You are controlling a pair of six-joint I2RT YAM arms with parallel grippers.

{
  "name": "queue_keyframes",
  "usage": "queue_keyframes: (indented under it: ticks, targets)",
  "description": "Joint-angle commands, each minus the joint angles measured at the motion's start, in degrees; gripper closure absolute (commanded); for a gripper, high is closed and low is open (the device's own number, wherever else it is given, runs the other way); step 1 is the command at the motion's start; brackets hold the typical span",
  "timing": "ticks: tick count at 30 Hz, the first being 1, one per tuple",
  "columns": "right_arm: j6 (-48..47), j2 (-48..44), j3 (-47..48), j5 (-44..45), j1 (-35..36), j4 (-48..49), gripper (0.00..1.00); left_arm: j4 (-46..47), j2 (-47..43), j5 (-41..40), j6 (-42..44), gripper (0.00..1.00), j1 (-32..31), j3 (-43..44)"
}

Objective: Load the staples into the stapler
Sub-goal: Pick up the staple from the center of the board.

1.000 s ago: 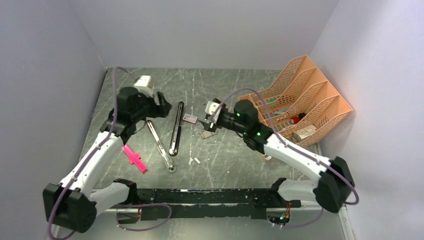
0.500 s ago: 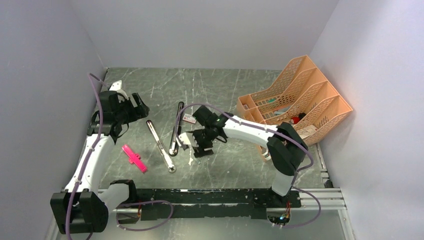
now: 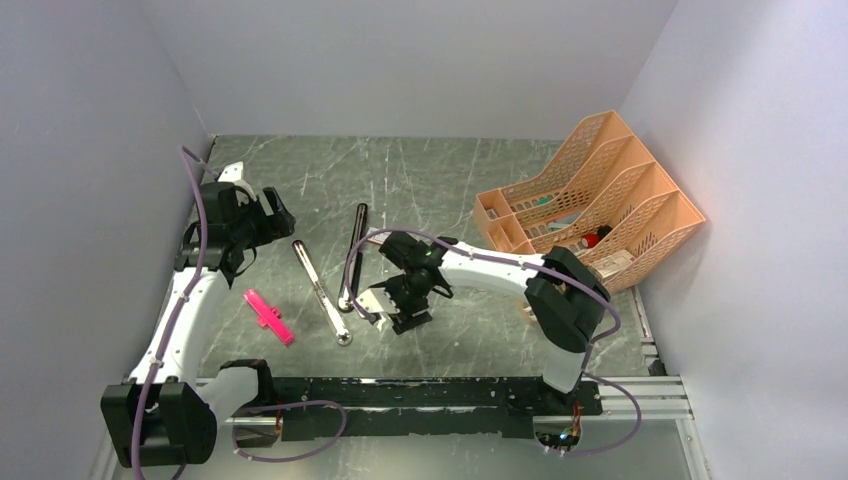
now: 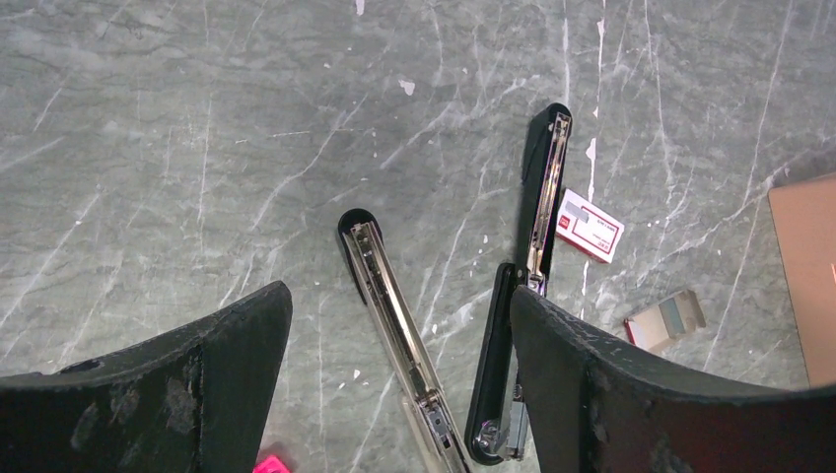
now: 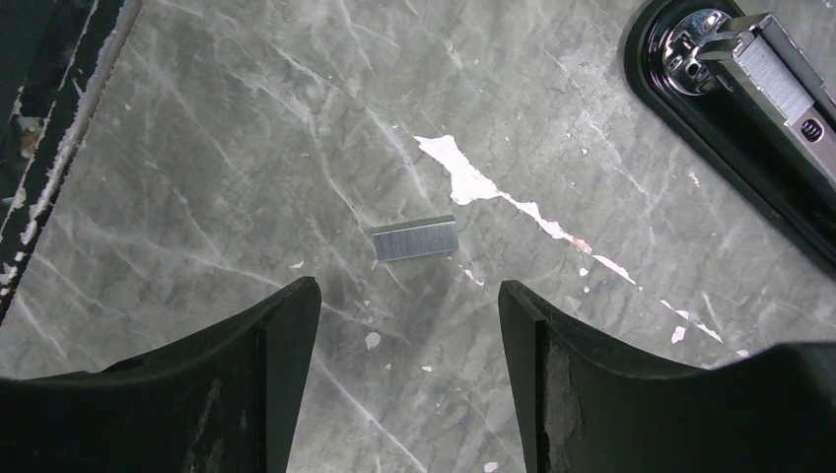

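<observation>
**Right wrist: staple strip loose on the bench, both grippers released**

Right wrist view looks down on the grey marbled bench [image 5: 197,148]. A short silvery strip of staples [image 5: 414,239] lies flat there, in line with the gap of the right gripper [image 5: 406,293]. Its black fingers [image 5: 256,394] stand wide apart and touch nothing. At the edge of that view sits one end of the stapler [image 5: 730,138], opened upward with its chrome hinge and inner rail showing. The strip is near that end but apart from it.

In the top external view the right gripper [image 3: 395,308] hangs low over the middle of the bench, just right of the stapler's near end, and hides the staples. The stapler [image 3: 352,255] lies lengthwise, far to near. Just left of it lies a silver bar [image 3: 320,290], angled so the two draw together toward the near side. Whether they touch I cannot tell. A pink piece [image 3: 268,317] lies further left, and an orange file rack [image 3: 590,205] stands at the right.

The left gripper [image 3: 272,215] hangs above the far left of the bench, released and empty. Its wrist view shows a red-and-white box [image 4: 590,225] just right of the stapler and a small card tray [image 4: 670,317] nearer.
</observation>
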Motion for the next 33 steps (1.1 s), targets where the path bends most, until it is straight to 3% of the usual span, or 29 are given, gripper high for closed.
queue_keyframes:
  ticks: [1, 22, 33]
  targets:
    - [-1.2, 1.6, -0.7, -0.2, 0.4, 2.7, 0.3, -0.7, 0.4, -0.7, 0.8, 0.14, 0.5, -0.5]
    - [-3.4, 7.5, 2.9, -2.9, 0.7, 0.4, 0.36, 0.0, 0.9, 0.6, 1.3, 0.15, 0.5, -0.7]
    - [-3.5, 9.1, 3.7, -1.5, 0.8, -1.9, 0.44, 0.2, 0.8, 1.0, 1.3, 0.15, 0.5, -0.7]
